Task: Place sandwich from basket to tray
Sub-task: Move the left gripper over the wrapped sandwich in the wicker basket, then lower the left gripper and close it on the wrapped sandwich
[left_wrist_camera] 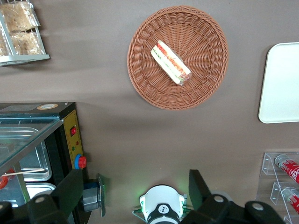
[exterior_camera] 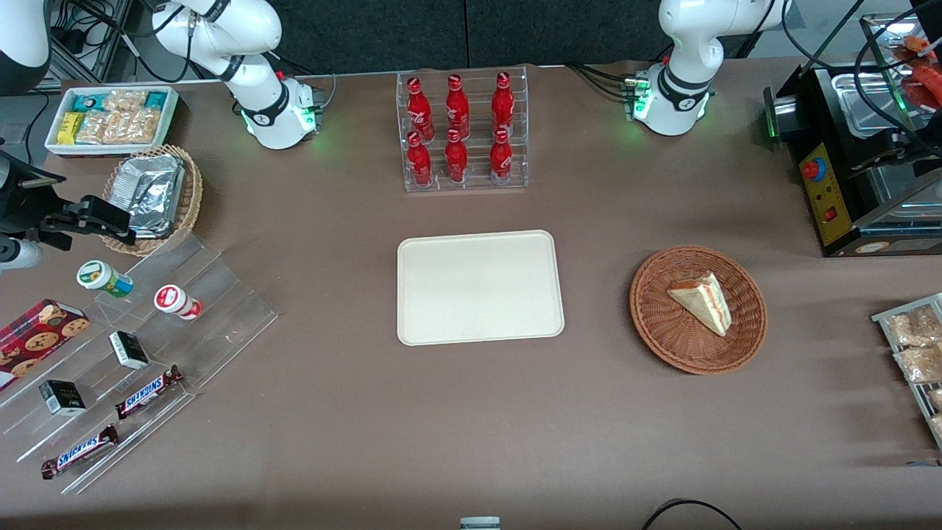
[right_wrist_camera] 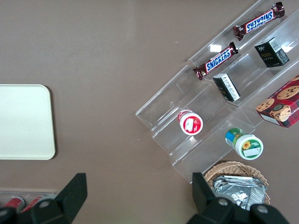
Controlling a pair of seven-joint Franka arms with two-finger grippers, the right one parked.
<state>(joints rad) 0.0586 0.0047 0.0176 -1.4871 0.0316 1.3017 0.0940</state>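
The sandwich [exterior_camera: 703, 300], a pale wedge with red filling along its cut edge, lies in the round reddish-brown basket [exterior_camera: 662, 346]. The wrist view shows it too [left_wrist_camera: 170, 63], inside the basket [left_wrist_camera: 145, 84]. The cream tray [exterior_camera: 478, 287] lies flat and bare beside the basket, toward the parked arm's end; an edge of it shows in the left wrist view [left_wrist_camera: 280, 84]. My left gripper [left_wrist_camera: 135, 191] is open and empty, held high over the table near its own arm's base, well apart from the basket. Its fingers [left_wrist_camera: 70, 191] stand wide apart.
A clear rack of red bottles [exterior_camera: 460, 132] stands farther from the front camera than the tray. A black glass-fronted warmer [exterior_camera: 846, 169] and a rack of snack packets [exterior_camera: 912, 346] flank the basket. A stepped acrylic stand [exterior_camera: 221, 294], a foil-packet basket [exterior_camera: 154, 195] and a white bin [exterior_camera: 110, 118] lie toward the parked arm's end.
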